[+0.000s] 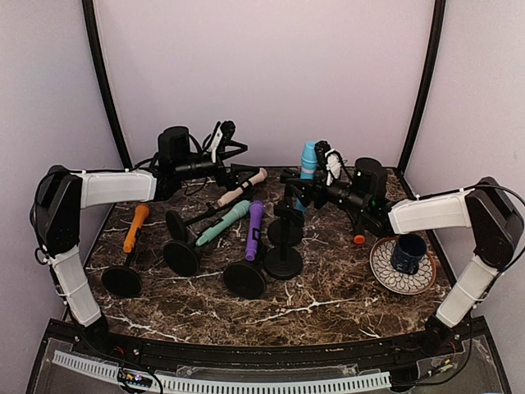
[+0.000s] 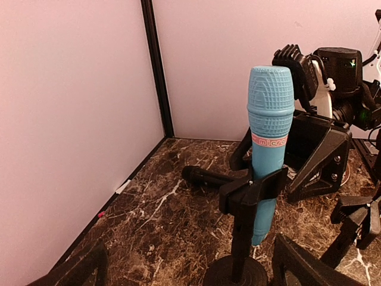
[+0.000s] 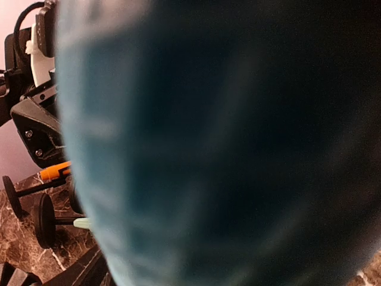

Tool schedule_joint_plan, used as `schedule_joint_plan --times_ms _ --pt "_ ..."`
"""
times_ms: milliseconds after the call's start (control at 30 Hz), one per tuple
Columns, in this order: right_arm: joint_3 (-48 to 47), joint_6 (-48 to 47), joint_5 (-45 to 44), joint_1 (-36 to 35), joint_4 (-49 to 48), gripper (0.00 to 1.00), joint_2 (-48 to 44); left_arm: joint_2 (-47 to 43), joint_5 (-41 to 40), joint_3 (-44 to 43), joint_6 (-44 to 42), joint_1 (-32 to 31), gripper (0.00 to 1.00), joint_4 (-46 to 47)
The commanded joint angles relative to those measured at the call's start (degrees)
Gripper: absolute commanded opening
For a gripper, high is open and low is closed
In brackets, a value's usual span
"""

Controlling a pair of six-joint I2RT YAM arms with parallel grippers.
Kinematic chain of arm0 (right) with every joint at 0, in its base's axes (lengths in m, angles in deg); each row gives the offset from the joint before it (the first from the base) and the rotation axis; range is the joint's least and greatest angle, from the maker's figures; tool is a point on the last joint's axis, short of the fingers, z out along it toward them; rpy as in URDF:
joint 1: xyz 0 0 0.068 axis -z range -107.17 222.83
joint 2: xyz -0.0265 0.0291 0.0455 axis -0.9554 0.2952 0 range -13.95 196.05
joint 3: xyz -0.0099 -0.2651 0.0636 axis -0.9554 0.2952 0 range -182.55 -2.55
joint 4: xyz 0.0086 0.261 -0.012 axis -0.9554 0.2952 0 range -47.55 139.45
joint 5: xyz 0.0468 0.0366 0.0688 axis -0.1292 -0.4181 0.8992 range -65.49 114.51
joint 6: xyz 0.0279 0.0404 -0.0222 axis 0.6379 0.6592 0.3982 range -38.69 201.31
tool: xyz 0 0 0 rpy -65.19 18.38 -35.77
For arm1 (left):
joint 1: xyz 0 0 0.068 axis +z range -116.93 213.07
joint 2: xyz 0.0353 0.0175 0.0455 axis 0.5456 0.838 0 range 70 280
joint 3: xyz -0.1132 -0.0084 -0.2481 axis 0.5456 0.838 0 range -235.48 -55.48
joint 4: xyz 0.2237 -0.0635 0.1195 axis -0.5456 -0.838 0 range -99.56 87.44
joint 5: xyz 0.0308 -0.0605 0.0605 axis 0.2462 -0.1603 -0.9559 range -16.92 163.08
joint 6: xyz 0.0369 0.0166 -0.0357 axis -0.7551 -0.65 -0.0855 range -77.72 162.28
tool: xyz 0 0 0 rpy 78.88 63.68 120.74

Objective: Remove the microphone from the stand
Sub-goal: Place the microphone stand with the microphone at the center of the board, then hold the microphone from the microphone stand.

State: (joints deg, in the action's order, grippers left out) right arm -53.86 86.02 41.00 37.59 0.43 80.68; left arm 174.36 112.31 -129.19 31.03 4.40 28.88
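Grip mic (image 2: 271, 113) above stand (image 2: 241, 238) with right gripper (image 1: 302, 182) (grip now: cannot tell); pull straight up. Hold left gripper (image 2: 190, 250), wide open, beside stand.

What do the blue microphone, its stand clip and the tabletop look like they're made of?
Blue microphone: likely moulded plastic, matte, with a moulded grid instead of mesh. Stand clip: matte black, probably plastic. Tabletop: dark marble look with white veins, faint sheen; possibly a printed laminate.
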Motion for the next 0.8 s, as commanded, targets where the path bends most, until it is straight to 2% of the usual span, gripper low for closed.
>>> schedule_joint_plan --times_ms 0,267,367,467,667,767 --pt "3.18 1.53 -3.97 -0.35 -1.85 0.85 -5.02 -2.19 4.25 -2.24 -0.79 -0.16 0.98 -2.91" --pt "5.01 3.57 -6.5 -0.8 4.21 0.98 -12.78 -0.29 5.86 -4.11 0.44 -0.31 0.98 -4.08" --pt "2.62 2.75 -9.96 -2.65 9.23 0.99 -15.58 0.64 6.34 -5.16 0.83 -0.65 0.98 -4.63" --pt "-1.6 2.06 -19.57 -6.78 16.24 0.99 -16.62 1.15 5.72 -4.98 1.88 -1.21 0.98 -4.2" --pt "-10.33 8.4 -35.96 -10.31 28.46 0.98 -13.97 0.89 2.46 -2.18 7.61 -1.69 0.97 0.26" --pt "-12.32 10.14 -40.23 -10.79 31.41 0.98 -13.5 -0.39 0.64 -0.7 8.9 -1.74 0.96 0.13"
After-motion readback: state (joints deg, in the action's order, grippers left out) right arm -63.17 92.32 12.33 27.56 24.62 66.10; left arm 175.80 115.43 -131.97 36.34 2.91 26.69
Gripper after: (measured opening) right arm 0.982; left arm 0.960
